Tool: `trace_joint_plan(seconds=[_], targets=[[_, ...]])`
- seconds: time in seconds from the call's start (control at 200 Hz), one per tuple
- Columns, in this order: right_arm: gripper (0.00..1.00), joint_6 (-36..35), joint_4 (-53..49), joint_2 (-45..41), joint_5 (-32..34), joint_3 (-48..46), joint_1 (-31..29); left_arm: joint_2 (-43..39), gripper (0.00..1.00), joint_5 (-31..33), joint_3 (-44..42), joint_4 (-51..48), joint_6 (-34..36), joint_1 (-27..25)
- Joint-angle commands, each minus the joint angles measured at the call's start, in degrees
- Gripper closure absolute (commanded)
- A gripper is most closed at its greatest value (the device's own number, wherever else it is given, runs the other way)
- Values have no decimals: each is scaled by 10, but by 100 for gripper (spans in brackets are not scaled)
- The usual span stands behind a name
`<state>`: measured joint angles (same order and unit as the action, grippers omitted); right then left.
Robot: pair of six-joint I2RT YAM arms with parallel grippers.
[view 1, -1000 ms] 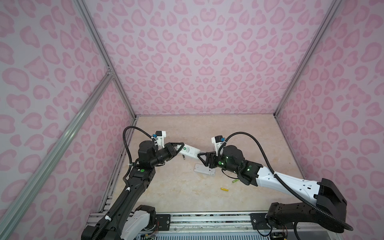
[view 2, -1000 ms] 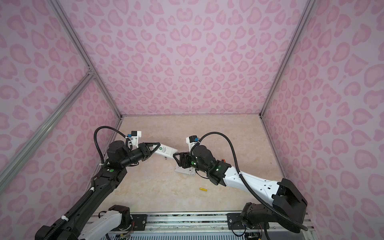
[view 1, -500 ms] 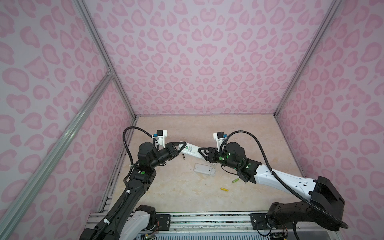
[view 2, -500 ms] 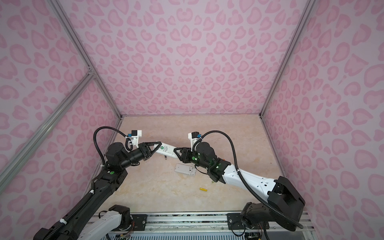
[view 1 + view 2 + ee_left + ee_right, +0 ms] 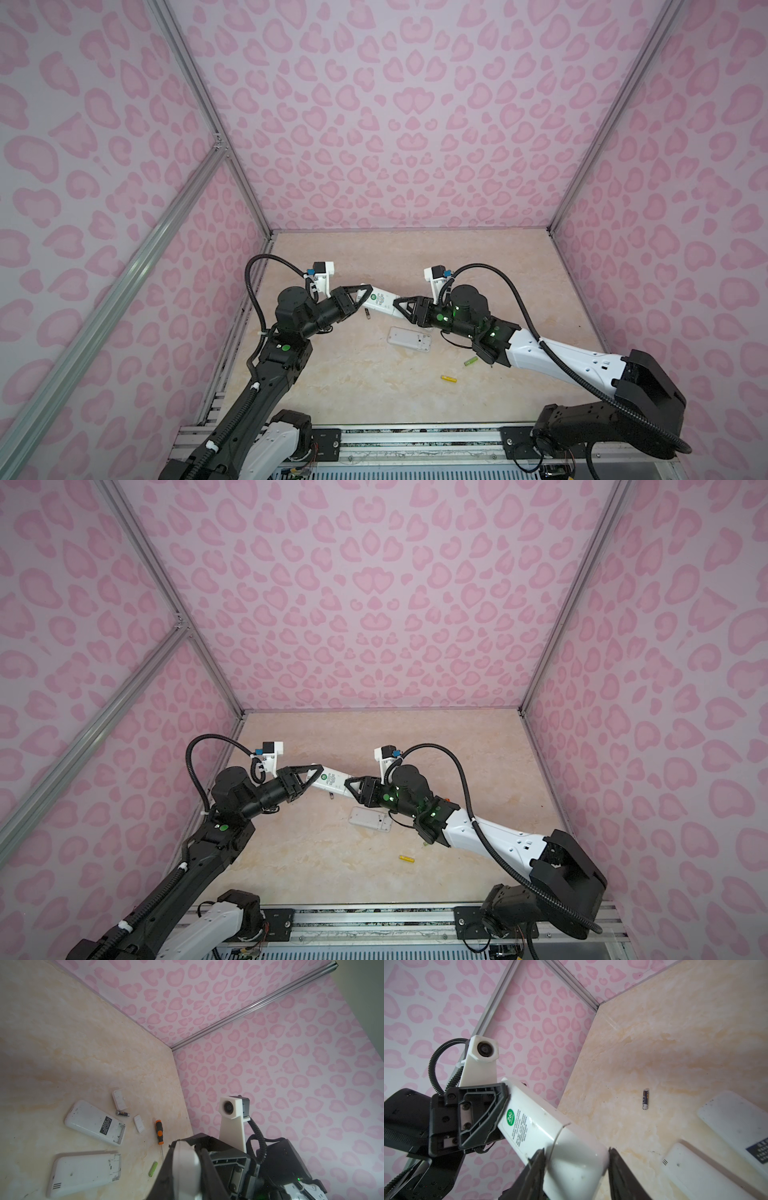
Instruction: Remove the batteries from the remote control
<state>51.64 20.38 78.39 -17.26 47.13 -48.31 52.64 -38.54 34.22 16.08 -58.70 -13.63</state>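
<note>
Above the table (image 5: 374, 395), left fingers (image 5: 497, 1093) clench the remote (image 5: 533, 1126); right fingers (image 5: 618, 1172) straddle its end, grip unclear.

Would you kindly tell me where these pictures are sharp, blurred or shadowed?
Left wrist view: the held remote control, close to the lens, is soft, while the screwdriver on the table is crisp. Right wrist view: its near end blurs, yet the black battery is sharp. Both top views: even, soft light; the lying remote casts only a faint shadow.
</note>
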Motion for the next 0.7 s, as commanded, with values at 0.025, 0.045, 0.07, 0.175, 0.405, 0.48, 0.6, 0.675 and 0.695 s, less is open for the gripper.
trace_joint_plan(seconds=[0.025,0.045,0.07,0.175,0.405,0.48,0.6,0.675,0.695], targets=[[56,10,8,-1,-10,-8,0,-4,96,-1,8,26,5,0],[57,11,9,-1,-9,-9,1,-5,96,0,8,25,6,1],[58,15,10,-2,-10,-13,2,-7,96,0,8,23,7,1],[59,26,15,-10,-10,-27,8,-14,96,3,5,20,8,3],[56,40,20,-19,-18,-40,11,-22,96,2,3,21,6,4],[62,43,30,-18,-28,-37,12,-23,96,2,4,21,7,4],[64,51,40,-17,-36,-39,11,-24,96,2,3,19,8,4],[67,50,39,-21,-36,-41,11,-26,96,2,1,16,11,4],[68,50,38,-22,-35,-41,12,-26,96,3,0,17,11,5]])
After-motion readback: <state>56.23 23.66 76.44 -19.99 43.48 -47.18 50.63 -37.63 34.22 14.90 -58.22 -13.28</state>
